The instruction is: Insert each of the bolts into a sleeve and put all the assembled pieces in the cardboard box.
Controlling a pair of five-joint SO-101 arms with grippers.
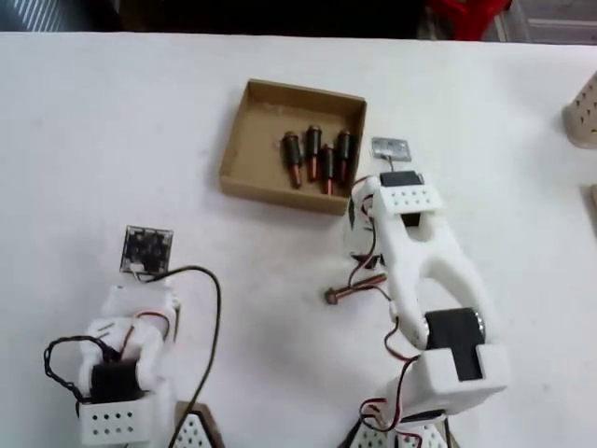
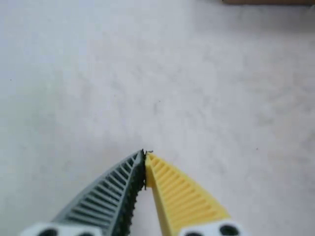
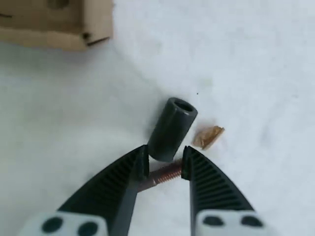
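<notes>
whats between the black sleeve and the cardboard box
Nothing: the right wrist view shows bare table between the sleeve and the cardboard box. A brown scrap lies on the sleeve's other side.

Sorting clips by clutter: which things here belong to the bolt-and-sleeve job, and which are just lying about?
Job: cardboard box; four assembled pieces inside it; sleeve and bolt on the table by the right claw.
Lying about: brown scrap; small metal plate; cream object.
</notes>
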